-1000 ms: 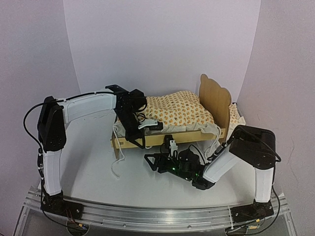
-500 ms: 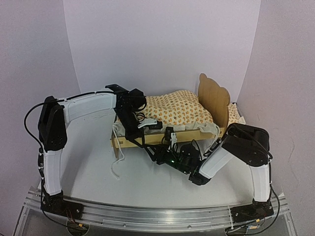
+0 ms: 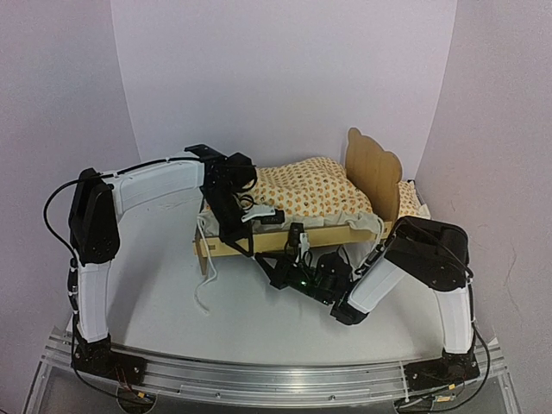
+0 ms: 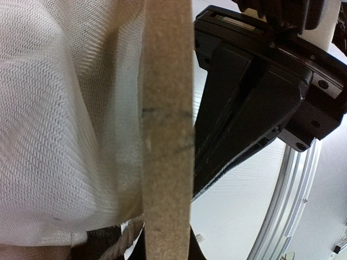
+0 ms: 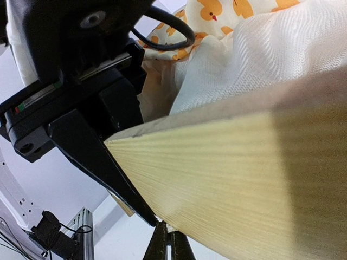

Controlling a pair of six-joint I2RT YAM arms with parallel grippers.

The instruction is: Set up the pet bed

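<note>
The pet bed (image 3: 302, 239) is a light plywood frame with its scalloped headboard (image 3: 376, 172) on the right. An orange-patterned mattress cushion (image 3: 312, 190) lies in it. My left gripper (image 3: 244, 244) reaches down over the near side rail, shut on a thin white cord at that rail's lower edge. In the left wrist view the rail's edge runs up in front of the jaws, with white fabric (image 4: 59, 119) to its left. My right gripper (image 3: 266, 260) lies low in front of the bed, shut. Its tips (image 5: 169, 245) touch the lower edge of the side rail (image 5: 244, 184), right beside the left gripper's black finger (image 5: 103, 162).
A white cord (image 3: 204, 285) hangs from the footboard end onto the table. A small matching pillow (image 3: 412, 200) lies behind the headboard at the right. White walls stand close at the back and both sides. The aluminium base rail (image 3: 276, 379) runs along the near edge.
My right gripper has risen to the bed's near rail and closed from wide open. The left arm has stayed at the rail.
</note>
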